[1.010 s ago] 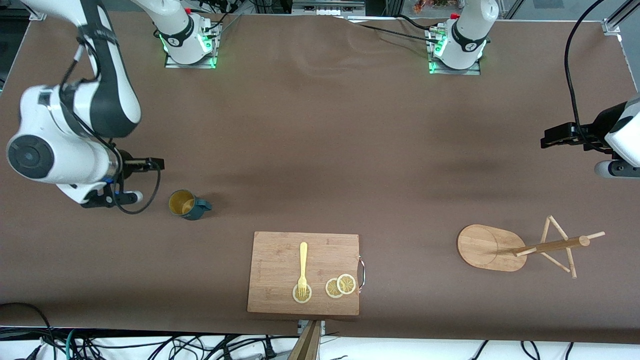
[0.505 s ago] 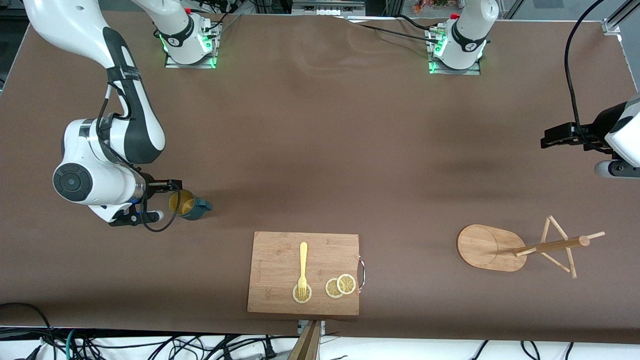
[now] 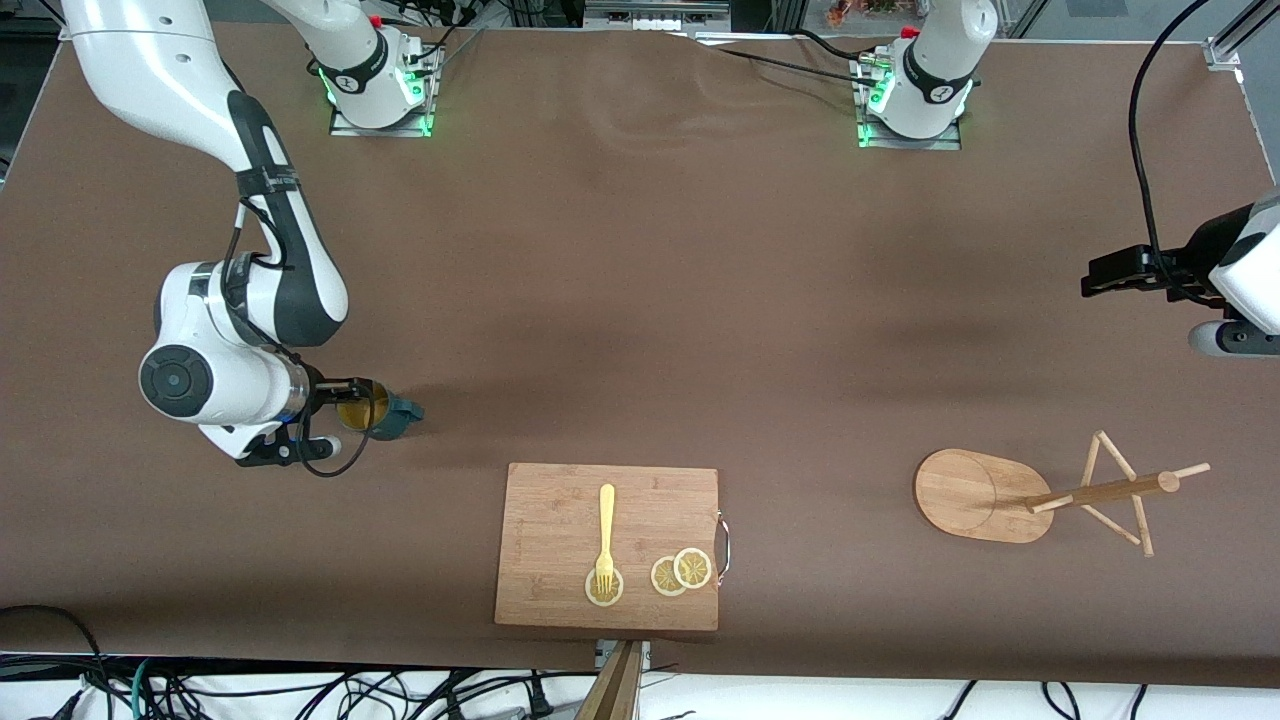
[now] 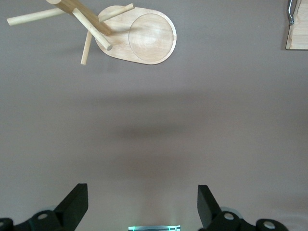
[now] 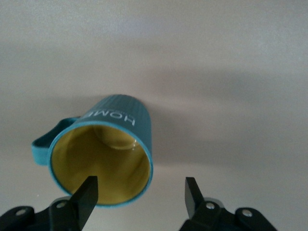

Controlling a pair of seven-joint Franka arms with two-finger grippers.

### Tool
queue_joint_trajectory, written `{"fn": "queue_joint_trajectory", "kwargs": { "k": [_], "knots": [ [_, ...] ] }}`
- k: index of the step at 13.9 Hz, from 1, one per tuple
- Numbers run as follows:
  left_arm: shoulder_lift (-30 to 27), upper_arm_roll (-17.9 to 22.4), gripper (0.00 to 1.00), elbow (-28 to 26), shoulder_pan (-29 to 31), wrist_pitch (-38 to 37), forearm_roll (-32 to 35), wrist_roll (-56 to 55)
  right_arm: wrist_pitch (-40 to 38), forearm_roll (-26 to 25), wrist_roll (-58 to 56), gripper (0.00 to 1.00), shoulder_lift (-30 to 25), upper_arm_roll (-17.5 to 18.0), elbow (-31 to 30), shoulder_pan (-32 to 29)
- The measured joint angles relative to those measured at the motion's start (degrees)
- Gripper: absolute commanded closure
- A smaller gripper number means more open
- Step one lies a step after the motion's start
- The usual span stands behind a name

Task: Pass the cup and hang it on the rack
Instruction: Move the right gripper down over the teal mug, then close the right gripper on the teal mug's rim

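Now straddling cup [image 3: 378,412] rim at right arm's end | right gripper [image 5: 140,192] jaws apart, nothing held | one finger inside, then clamp wall | left gripper [image 4: 142,204] waiting open near rack [image 3: 1040,492].

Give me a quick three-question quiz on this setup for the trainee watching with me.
1. True or false: the cup already hangs on the rack.
2. What lies on the cutting board? A. fork B. spoon C. knife
3. Which hand has one finger inside the cup's mouth?

Key:
1. False, it stands on the table.
2. A
3. The right hand; the left hand waits open over the table at its own end.
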Motion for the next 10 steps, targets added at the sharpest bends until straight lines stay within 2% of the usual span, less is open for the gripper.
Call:
{"fn": "queue_joint_trajectory", "kwargs": {
  "k": [2, 5, 6, 7, 10],
  "knots": [
    [0.01, 0.00, 0.00, 0.00, 0.00, 0.00, 0.00, 0.00, 1.74, 0.01, -0.02, 0.46, 1.23, 0.00, 0.34, 0.00],
    [0.01, 0.00, 0.00, 0.00, 0.00, 0.00, 0.00, 0.00, 3.39, 0.20, -0.04, 0.87, 2.56, 0.00, 0.57, 0.00],
    [0.01, 0.00, 0.00, 0.00, 0.00, 0.00, 0.00, 0.00, 3.51, 0.82, -0.04, 0.96, 2.80, 0.00, 0.63, 0.00],
    [0.01, 0.00, 0.00, 0.00, 0.00, 0.00, 0.00, 0.00, 3.54, 1.61, -0.05, 1.00, 2.96, 0.00, 0.75, 0.00],
    [0.01, 0.00, 0.00, 0.00, 0.00, 0.00, 0.00, 0.00, 3.56, 2.63, -0.12, 1.00, 3.01, 0.42, 1.00, 0.11]
  ]
}}
